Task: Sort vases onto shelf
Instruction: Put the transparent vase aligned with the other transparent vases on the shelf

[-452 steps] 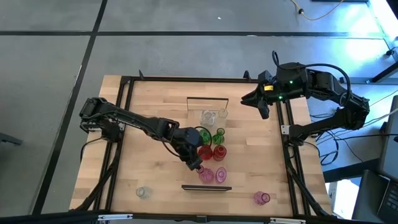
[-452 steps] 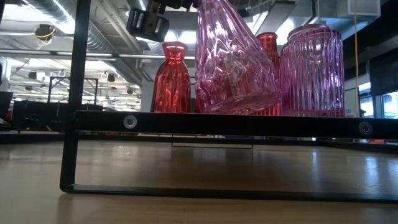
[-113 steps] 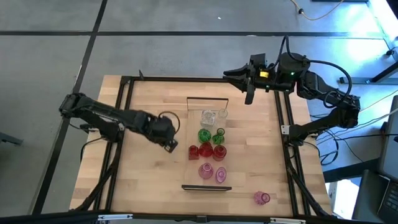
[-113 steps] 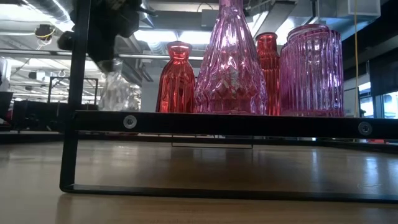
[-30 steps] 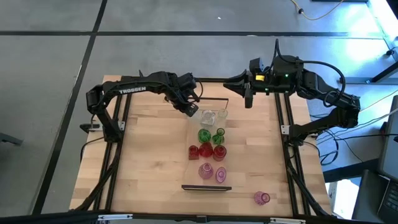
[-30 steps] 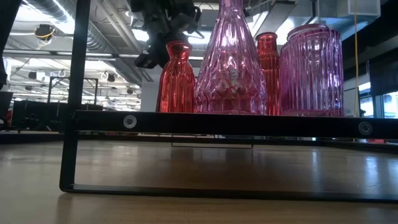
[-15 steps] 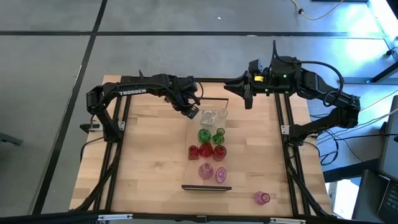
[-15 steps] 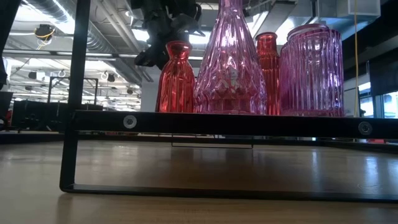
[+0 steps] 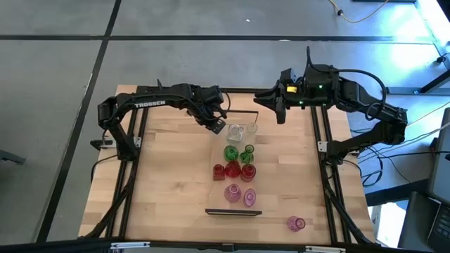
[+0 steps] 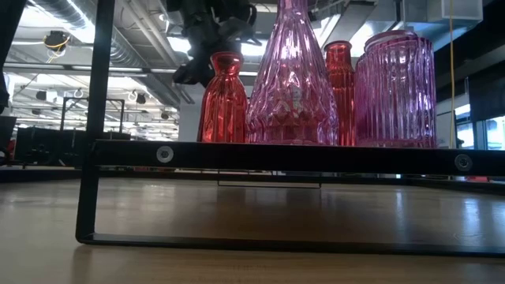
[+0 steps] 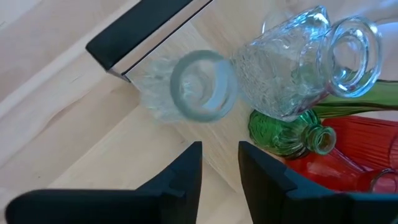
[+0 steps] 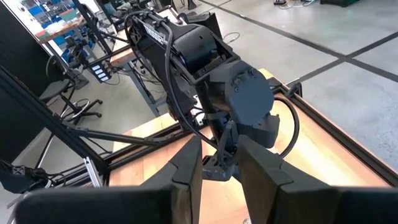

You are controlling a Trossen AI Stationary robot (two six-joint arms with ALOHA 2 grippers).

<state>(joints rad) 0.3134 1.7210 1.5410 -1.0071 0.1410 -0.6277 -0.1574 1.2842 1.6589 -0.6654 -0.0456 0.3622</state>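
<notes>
Nearly there, by the look of it: the shelf (image 9: 219, 184) on the tabletop (image 9: 169, 190) already carries a sorted line of vases, clear ones at the far end, then green, then red, then pink nearest the low camera. One job is plainly left, the pink vase (image 9: 296, 224) sitting alone on the tabletop near the front right corner, well apart from the shelf. The left pincer (image 9: 217, 126) hovers just beside the far end of the shelf, and its wrist view shows its fingers (image 11: 186, 174) slightly spread with nothing between them, a small clear vase (image 11: 198, 86) standing free just ahead, next to a bigger clear vase (image 11: 298, 56) and a green bottle (image 11: 292, 134). The right pincer (image 9: 279, 109) waits above the far right of the tabletop, fingers a little apart and empty. As for the glass itself: ribbed and cut patterns, translucent, with the tall pink bottle (image 10: 293, 79) and a fluted pink jar (image 10: 396, 91) upright at the front, red vases (image 10: 223, 99) behind.
</notes>
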